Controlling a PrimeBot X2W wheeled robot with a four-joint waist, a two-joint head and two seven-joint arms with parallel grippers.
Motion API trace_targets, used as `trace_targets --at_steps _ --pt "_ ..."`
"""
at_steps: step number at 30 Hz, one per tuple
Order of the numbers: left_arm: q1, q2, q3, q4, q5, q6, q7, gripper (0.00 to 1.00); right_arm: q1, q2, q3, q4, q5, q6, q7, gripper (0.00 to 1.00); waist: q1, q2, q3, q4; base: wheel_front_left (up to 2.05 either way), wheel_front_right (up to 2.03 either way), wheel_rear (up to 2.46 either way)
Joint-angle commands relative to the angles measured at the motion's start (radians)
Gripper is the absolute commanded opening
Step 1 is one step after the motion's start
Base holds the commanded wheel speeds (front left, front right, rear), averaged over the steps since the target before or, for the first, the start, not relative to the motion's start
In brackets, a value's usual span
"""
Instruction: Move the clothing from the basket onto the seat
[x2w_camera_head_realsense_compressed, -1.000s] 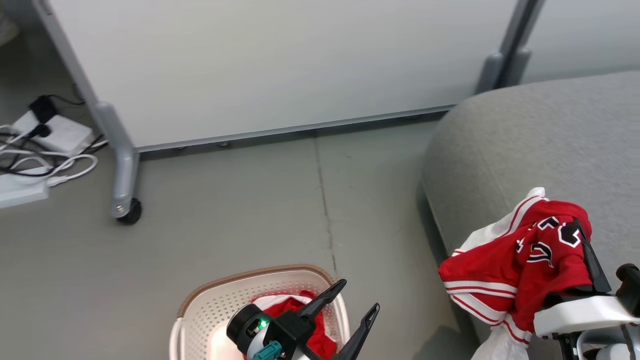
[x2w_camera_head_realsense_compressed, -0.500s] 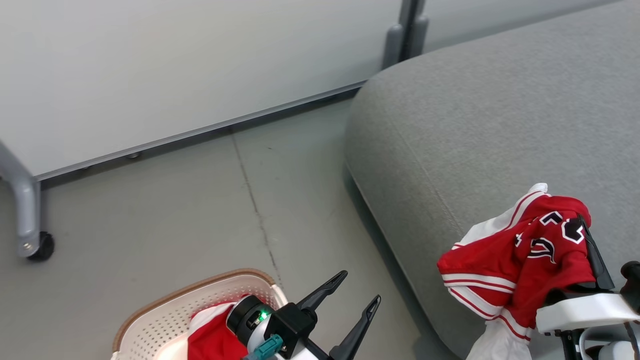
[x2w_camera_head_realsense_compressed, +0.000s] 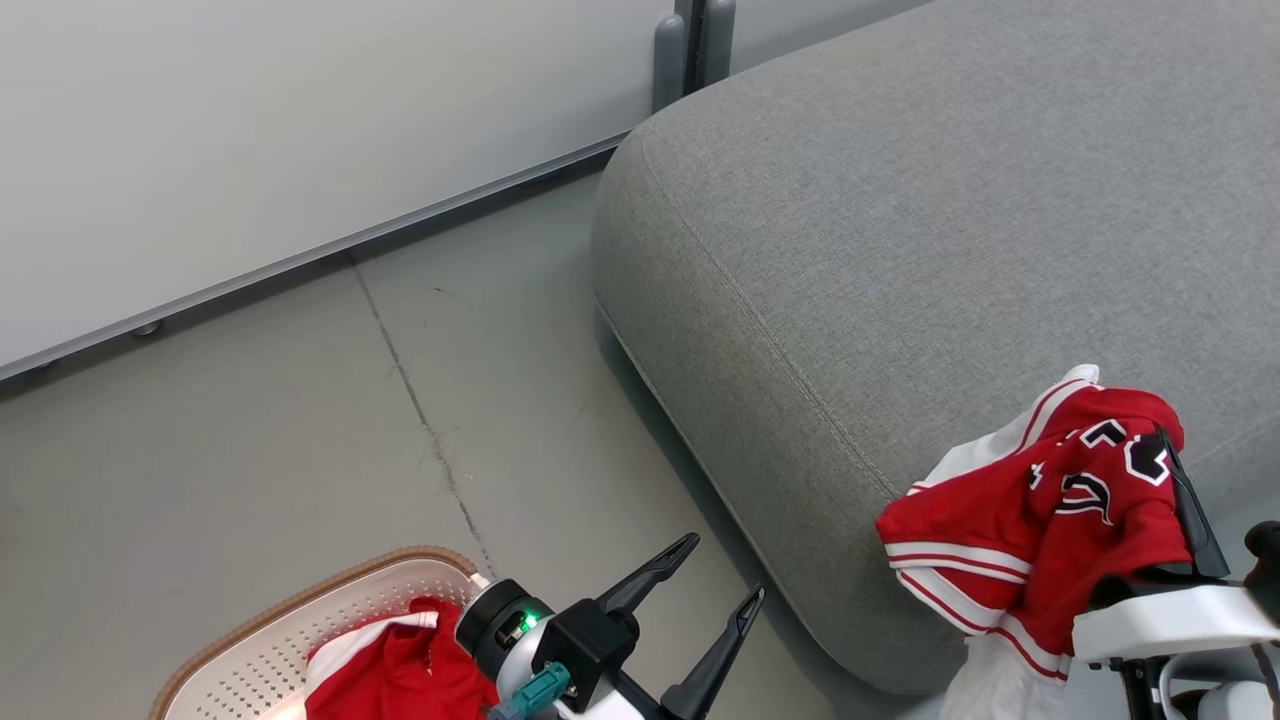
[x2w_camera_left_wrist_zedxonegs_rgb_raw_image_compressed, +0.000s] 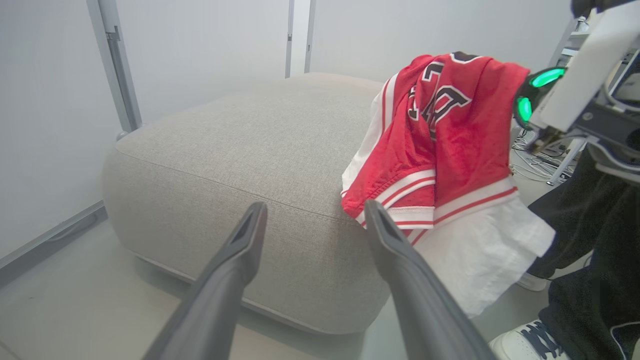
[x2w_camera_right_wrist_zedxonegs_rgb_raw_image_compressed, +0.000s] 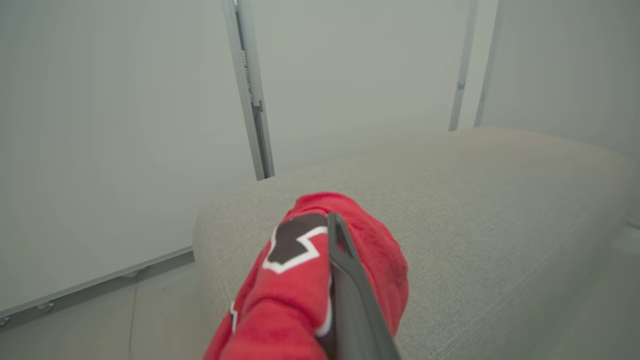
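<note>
Right tool (x2w_camera_head_realsense_compressed: 1165, 445) pinching a red-and-white garment (x2w_camera_head_realsense_compressed: 1030, 520) that hangs at the near edge of the grey seat (x2w_camera_head_realsense_compressed: 900, 250), whose top stretches far beyond it; left tool (x2w_camera_head_realsense_compressed: 723, 566) spread and empty, near the basket (x2w_camera_head_realsense_compressed: 330, 592) holding more clothing (x2w_camera_head_realsense_compressed: 400, 670)

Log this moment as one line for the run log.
right tool: shut on red-and-white garment, hanging at edge of grey seat | left tool: open, empty, between basket and seat | basket: red clothing inside
</note>
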Motion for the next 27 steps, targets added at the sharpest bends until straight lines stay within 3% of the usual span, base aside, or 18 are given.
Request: trace_targets --at_steps 1,10,15,22,27 --pt "-0.012 0.009 0.000 -0.001 -0.001 -0.001 -0.002 1.00 -0.010 -0.007 0.001 -0.005 0.006 0.000 -0.003 0.00 0.0000 0.0000 0.002 -0.003 0.00 0.00 0.00" --pt "-0.025 0.013 -0.011 -0.004 -0.003 -0.001 -0.002 1.00 -0.035 -0.006 -0.037 -0.038 -0.009 0.000 -0.003 0.00 0.0000 0.0000 0.011 0.021 0.00 0.00 0.00" --pt "-0.052 0.032 -0.017 -0.018 0.011 -0.001 -0.002 1.00 -0.130 -0.011 -0.068 -0.083 -0.024 0.000 -0.003 0.00 0.0000 0.0000 0.062 0.036 0.00 0.00 0.00" --pt "-0.112 0.077 -0.045 -0.032 0.011 -0.001 -0.002 1.00 -0.332 -0.111 -0.087 -0.136 -0.030 0.000 -0.003 0.00 0.0000 0.0000 0.156 0.074 0.00 0.00 0.00" --pt "-0.144 0.101 -0.064 -0.037 0.004 -0.001 -0.002 1.00 -0.481 -0.201 -0.099 -0.109 -0.050 0.000 -0.003 0.00 0.0000 0.0000 0.208 0.105 0.00 0.00 0.00"
